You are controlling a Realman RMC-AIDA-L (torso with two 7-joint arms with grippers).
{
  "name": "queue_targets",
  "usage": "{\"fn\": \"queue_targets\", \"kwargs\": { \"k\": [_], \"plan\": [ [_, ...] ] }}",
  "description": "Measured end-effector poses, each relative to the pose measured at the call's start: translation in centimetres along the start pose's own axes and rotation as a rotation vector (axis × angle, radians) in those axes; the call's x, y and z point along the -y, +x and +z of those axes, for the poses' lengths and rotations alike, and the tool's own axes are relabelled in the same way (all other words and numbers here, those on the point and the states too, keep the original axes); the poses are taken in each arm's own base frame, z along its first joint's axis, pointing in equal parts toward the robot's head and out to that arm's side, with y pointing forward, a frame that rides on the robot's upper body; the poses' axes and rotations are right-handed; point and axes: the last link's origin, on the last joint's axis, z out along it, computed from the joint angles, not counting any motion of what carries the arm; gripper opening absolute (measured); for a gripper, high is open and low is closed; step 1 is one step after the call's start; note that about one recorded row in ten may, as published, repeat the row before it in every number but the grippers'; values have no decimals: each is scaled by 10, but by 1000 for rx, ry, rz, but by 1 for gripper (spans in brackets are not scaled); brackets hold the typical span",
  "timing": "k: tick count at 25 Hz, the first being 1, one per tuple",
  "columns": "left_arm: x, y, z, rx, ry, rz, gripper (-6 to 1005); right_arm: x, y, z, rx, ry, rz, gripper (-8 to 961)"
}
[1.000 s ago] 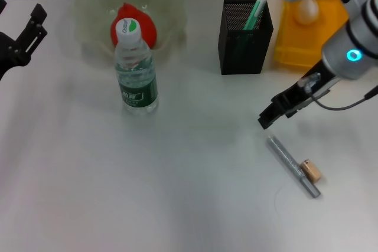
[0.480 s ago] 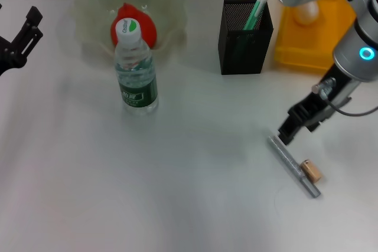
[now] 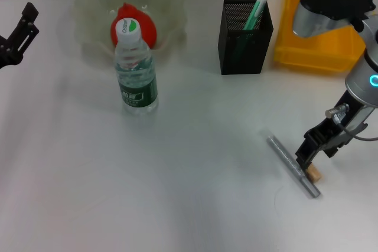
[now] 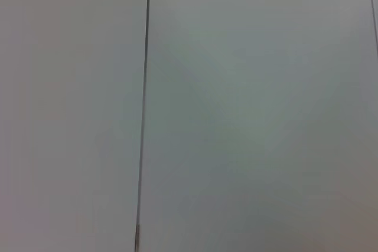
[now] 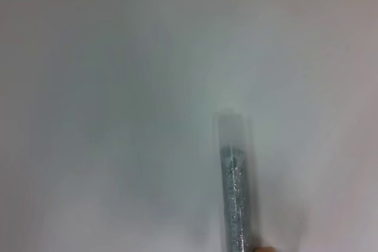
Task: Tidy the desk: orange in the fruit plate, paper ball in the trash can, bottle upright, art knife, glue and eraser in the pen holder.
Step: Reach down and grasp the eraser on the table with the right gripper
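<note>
The orange (image 3: 139, 23) lies in the pale green fruit plate (image 3: 94, 4) at the back. The bottle (image 3: 137, 69) stands upright in front of the plate. The black mesh pen holder (image 3: 244, 39) holds a green stick (image 3: 255, 11). The yellow trash can (image 3: 319, 33) stands at the back right; the paper ball is hidden. A grey glittery stick (image 3: 291, 164) lies at the front right, also in the right wrist view (image 5: 236, 187), with the tan eraser (image 3: 313, 174) touching it. My right gripper (image 3: 307, 156) hangs just above the eraser. My left gripper (image 3: 18, 30) is open at the far left.
The white table (image 3: 189, 193) spreads between the bottle and the grey stick. My right arm's upper part (image 3: 331, 7) reaches over the trash can. The left wrist view shows only a pale surface with a thin dark seam (image 4: 143, 110).
My right gripper has moved from in front of the pen holder to the right and toward the front, down to the eraser. My left gripper has drawn back a little to the left.
</note>
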Motion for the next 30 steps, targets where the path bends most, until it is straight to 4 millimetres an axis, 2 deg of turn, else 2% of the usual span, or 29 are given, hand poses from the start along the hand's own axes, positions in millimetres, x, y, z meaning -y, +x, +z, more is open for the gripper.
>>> {"fn": "queue_targets", "kwargs": {
  "k": [16,30],
  "plan": [
    [-1,-1,-5,1,4,-8,803,4,1,16,-21,-3,6,447],
    [-3,-1,-8,-9,1,-13,803,2,-1,19,-13,17,-18,391]
  ]
}}
